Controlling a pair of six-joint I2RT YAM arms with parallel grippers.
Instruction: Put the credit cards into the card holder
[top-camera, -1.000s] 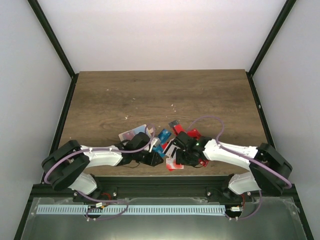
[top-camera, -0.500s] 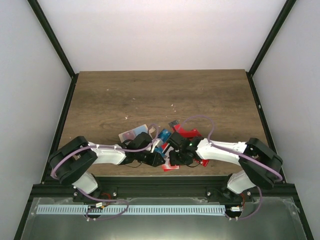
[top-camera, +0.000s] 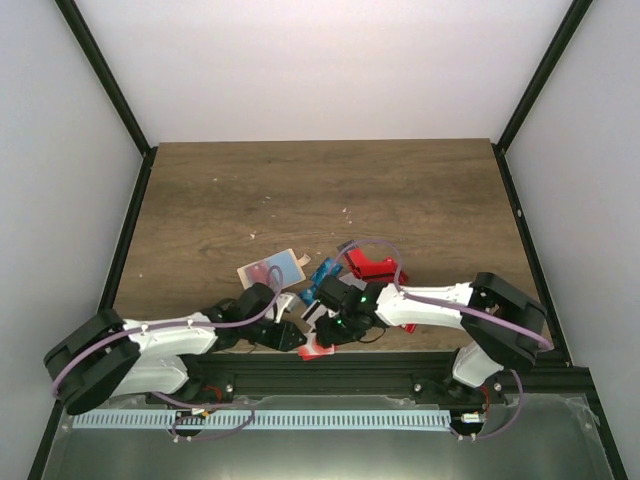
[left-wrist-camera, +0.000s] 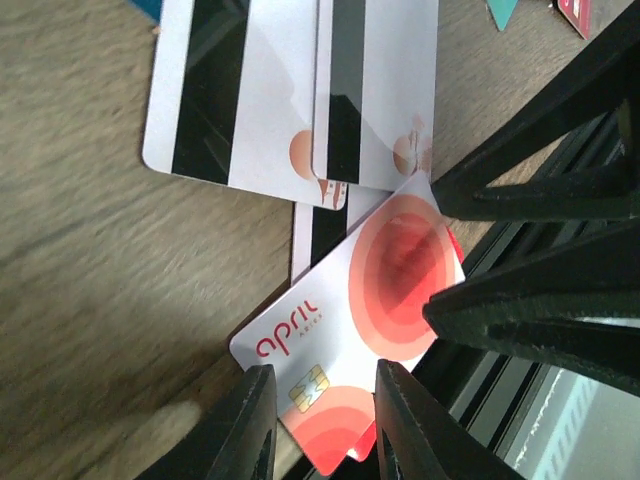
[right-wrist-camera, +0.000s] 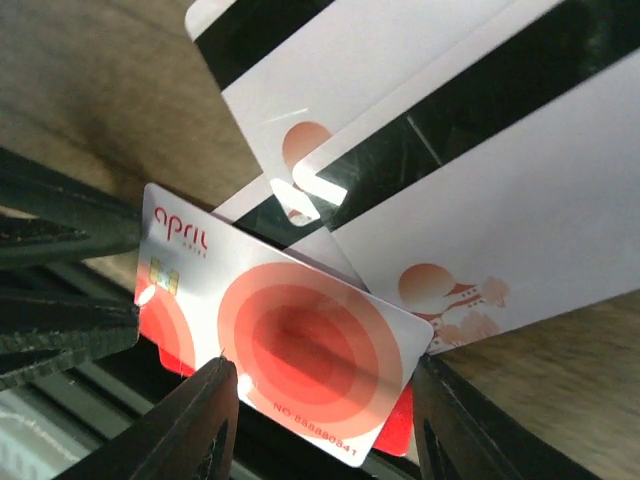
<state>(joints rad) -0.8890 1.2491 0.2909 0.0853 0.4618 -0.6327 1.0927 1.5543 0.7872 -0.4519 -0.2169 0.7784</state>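
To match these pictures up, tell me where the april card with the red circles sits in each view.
Top external: april card low centre, at the table's near edge.
Left wrist: the card lies lower centre.
Right wrist: the card lies lower left.
Shared landmark: the black-striped white cards beside it.

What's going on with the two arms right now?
Both grippers are working one red-and-white card at the near edge of the table. The left gripper straddles its chip end and the right gripper brackets it from the opposite side. Both have their jaws apart, and whether either has a grip is unclear. Striped cards lie just behind it. The holder sits farther back, untouched, beside red and blue cards.
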